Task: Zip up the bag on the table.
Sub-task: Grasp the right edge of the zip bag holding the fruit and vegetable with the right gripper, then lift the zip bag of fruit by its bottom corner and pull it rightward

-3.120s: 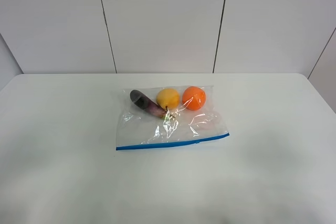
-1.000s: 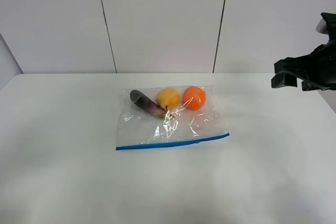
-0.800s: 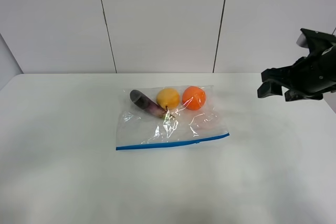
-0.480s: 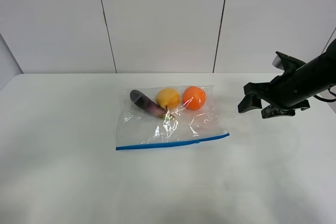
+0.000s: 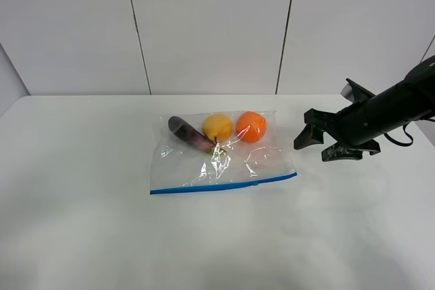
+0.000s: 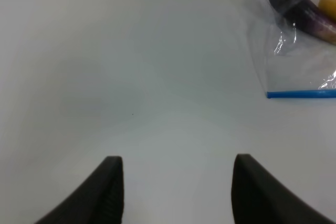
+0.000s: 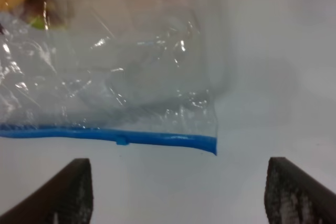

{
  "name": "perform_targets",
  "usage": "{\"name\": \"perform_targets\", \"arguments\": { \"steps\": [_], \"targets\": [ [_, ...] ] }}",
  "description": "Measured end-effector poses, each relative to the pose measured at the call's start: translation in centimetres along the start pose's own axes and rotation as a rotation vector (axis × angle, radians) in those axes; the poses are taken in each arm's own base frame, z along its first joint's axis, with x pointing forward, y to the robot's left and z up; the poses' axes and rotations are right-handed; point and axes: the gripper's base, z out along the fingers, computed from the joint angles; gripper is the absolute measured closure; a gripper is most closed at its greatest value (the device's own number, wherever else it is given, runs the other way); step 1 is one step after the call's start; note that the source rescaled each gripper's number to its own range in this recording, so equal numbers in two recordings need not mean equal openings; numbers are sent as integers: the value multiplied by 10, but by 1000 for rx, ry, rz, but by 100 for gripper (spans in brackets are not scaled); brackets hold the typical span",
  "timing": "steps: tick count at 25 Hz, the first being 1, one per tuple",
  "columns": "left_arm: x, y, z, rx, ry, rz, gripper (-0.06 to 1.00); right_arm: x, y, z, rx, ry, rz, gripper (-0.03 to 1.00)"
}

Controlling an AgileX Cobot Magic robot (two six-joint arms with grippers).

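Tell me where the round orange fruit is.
In the high view, the round orange fruit lies inside the clear plastic zip bag, right of the yellow fruit.

The clear crinkly bag (image 5: 221, 154) lies flat on the white table (image 5: 81, 208). Its blue zipper strip (image 5: 224, 185) faces the near edge.

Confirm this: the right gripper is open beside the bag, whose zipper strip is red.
Wrong colour: the zipper strip is blue, as the right wrist view shows. The right gripper is open beside the bag, as stated.
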Motion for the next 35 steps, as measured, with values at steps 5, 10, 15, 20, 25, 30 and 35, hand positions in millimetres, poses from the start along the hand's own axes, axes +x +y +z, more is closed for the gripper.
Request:
{"name": "perform_targets", "arguments": {
  "steps": [5,10,15,20,25,30,35],
  "targets": [
    [0,0,0,0,0,0,-6,1,-8,19,-13,42,53,0],
    [0,0,0,0,0,0,-6,4,-17,38,-17,84,73,1],
    [0,0,0,0,0,0,-6,6,-25,57,-48,107,78,1],
    [0,0,0,0,0,0,-6,9,-33,78,-80,122,94,3],
    [0,0,0,0,0,0,-6,9,-35,85,-102,109,89,36],
    [0,0,0,0,0,0,-6,8,-36,85,-97,97,90,84],
    [0,0,0,0,0,0,-6,8,-36,85,-97,97,90,97]
  ]
}}
